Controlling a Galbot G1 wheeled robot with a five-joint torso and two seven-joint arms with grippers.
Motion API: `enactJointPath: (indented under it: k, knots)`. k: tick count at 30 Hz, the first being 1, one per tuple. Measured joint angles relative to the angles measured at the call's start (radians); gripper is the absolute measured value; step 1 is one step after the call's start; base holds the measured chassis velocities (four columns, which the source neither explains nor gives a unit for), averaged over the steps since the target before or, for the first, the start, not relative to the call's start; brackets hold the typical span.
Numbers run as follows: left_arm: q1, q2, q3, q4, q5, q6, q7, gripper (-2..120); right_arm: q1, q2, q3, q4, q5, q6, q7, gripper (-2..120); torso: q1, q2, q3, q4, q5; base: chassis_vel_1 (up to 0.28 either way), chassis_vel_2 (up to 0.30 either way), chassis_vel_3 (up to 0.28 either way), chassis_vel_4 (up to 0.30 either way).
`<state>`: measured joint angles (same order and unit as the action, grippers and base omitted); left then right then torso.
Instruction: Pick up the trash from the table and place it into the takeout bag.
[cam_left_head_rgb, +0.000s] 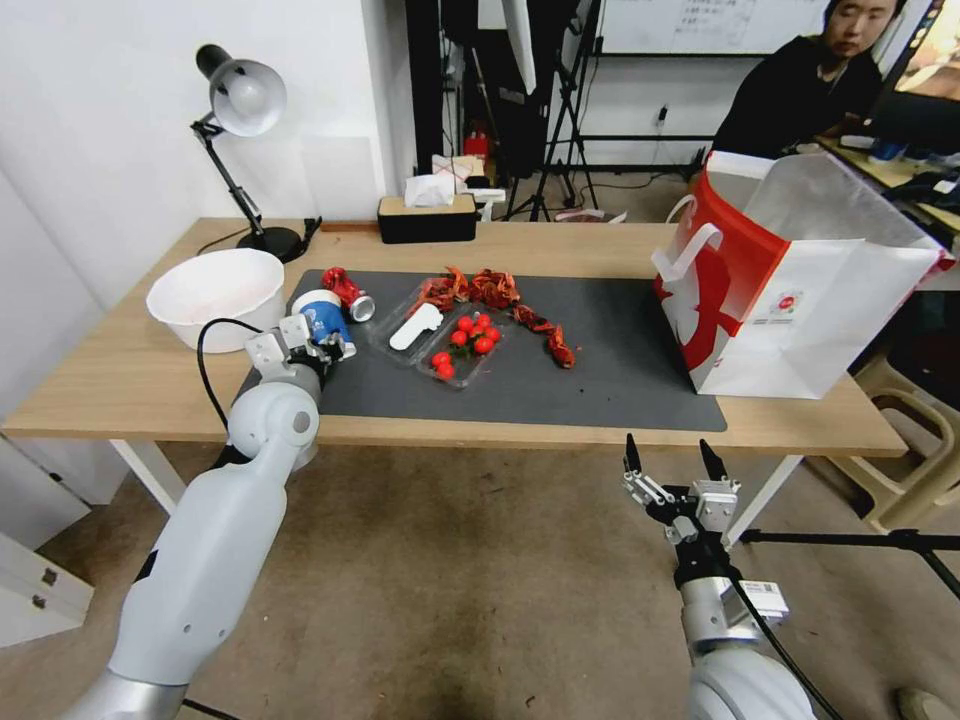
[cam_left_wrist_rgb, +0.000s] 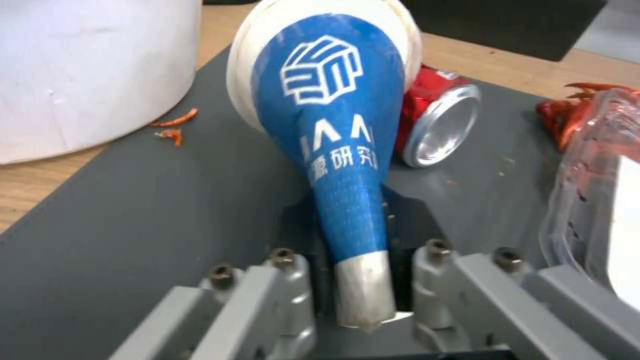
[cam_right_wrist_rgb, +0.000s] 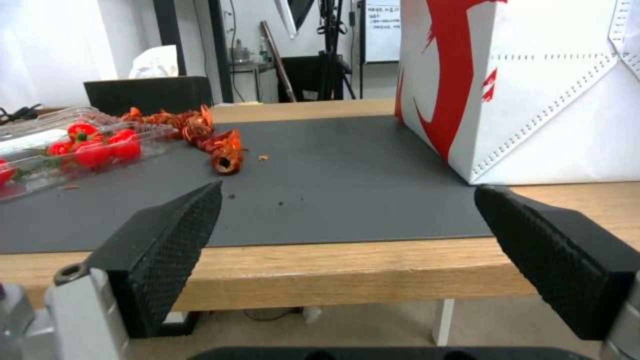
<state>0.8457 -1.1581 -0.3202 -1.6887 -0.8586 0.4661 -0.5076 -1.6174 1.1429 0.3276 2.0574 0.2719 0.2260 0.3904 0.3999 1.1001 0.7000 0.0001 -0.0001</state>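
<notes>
The left gripper is clamped on the base of a blue paper cup with a white logo, squeezing it flat between its jaws; the cup lies tipped on its side toward the far left corner of the large dark grey mat. In the left wrist view the cup widens away from the grey metal fingers toward its white rim. The right gripper is held level just off the front edge of the table, in front of the mat's right end, its two black textured pads spread wide apart and holding nothing.

The long light-wood table bears the mat across its middle. At the mat's right end stands the large boxy white-and-red paper takeout bag, upright and open at the top, with white flat handles. Off the mat's left end sits a large white basin-like bowl, near the held cup.

Near the middle of the mat lies a clear plastic tray holding small red tomatoes and a white utensil. A trail of red crayfish shells curves along the mat behind and to the right of the tray. A crushed red can lies on its side on the mat just behind the blue cup; in the left wrist view its silver end touches the cup's side.
</notes>
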Motion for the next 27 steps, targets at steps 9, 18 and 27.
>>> enactJointPath:
  k: [9,18,27]
  knots:
    - [0.036,0.02,-0.009,-0.088,0.009,-0.026,0.065,1,0.003,0.004,0.0,-0.005,-0.001,0.0,0.001,95,0.0,0.0,0.0,0.0001,-0.0001,0.0,0.0,0.0,0.0]
    - [0.017,0.059,0.023,-0.178,0.003,-0.14,0.262,1,0.004,0.009,0.001,-0.009,-0.001,0.001,0.001,95,0.0,0.0,0.0,-0.0001,0.0002,0.0,0.0,0.0,0.0]
    - [-0.024,0.089,0.074,-0.188,-0.018,-0.213,0.357,1,0.003,0.011,0.002,-0.009,-0.002,0.002,0.001,95,0.0,0.0,0.0,-0.0001,0.0001,0.0,0.0,0.0,0.0]
